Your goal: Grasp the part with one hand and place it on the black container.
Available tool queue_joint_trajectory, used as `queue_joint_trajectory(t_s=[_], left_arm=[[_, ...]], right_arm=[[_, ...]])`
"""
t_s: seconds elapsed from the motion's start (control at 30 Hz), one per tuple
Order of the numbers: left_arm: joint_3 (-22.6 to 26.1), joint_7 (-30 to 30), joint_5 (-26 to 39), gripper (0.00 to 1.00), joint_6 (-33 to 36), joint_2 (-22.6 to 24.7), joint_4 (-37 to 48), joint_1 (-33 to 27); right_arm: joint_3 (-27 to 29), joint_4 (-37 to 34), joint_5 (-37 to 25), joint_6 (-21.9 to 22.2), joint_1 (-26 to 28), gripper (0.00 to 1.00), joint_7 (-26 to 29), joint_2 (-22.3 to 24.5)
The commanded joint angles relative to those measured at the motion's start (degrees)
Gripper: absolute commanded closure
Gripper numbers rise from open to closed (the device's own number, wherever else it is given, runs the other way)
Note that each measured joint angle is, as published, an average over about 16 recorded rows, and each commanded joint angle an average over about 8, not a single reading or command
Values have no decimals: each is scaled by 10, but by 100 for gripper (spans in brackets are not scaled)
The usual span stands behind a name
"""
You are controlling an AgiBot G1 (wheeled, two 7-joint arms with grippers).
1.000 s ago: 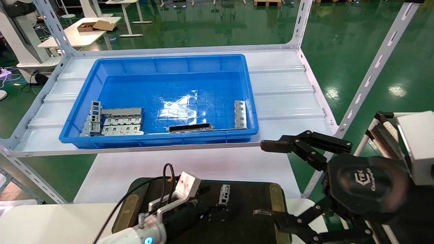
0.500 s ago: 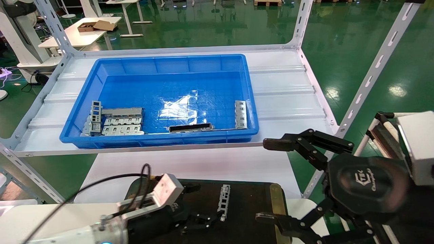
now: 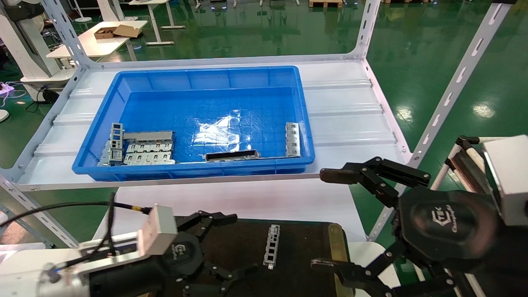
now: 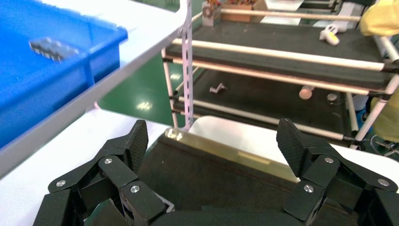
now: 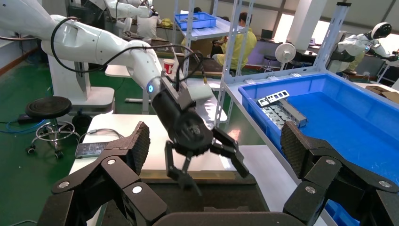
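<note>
Spread wide with nothing between its fingers, the left gripper hovers over the black container at about 7 o'clock in the head view, just beside the part but apart from it. That part lies flat on the dark tray surface, its long axis running roughly 12 to 6 o'clock, at 3 o'clock from the left gripper. Over at 4 o'clock, the right gripper hangs beside the container's brass-edged side, its fingers likewise parted and empty. At 12 o'clock from the container, on the white shelf, sits the blue bin, holding a cluster of grey brackets at its 8 o'clock corner, a dark hollow frame along its near wall, and another windowed bar toward 4 o'clock.
</note>
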Motion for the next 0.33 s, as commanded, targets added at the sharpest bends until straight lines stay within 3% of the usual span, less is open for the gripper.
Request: queue_joint_trajectory(t_s=[0.03, 0.33], left_arm=[[-9, 11, -13, 0, 19, -8, 2, -1], [-28, 10, -37, 0, 45, -45, -31, -2]], right_arm=[[0, 0, 0, 0, 0, 0, 0, 0], [0, 0, 0, 0, 0, 0, 0, 0]])
